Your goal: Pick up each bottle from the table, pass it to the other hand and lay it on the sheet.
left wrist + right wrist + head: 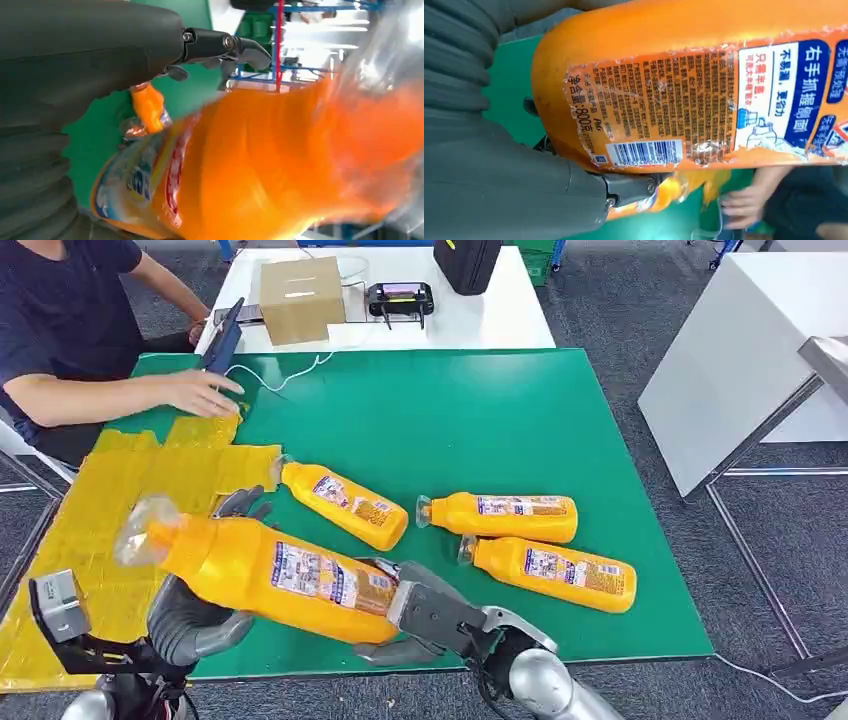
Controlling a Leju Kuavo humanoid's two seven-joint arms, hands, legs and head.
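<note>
Three bottles (pixel 505 517) lie waiting on the table (pixel 450 410); we grip a fourth (pixel 270 575) with both hands, right (pixel 420 615), left (pixel 195 615), mid-handover; the sheet (pixel 120 490) holds none.

Orange bottles (pixel 270 575) with blue-white labels, yellow sheet (pixel 110 500), green mat (pixel 450 420)

orange bottle (pixel 684 75) against right hand (pixel 499 190) | barcode label facing camera | person's hand (pixel 744 205) beyond
</note>
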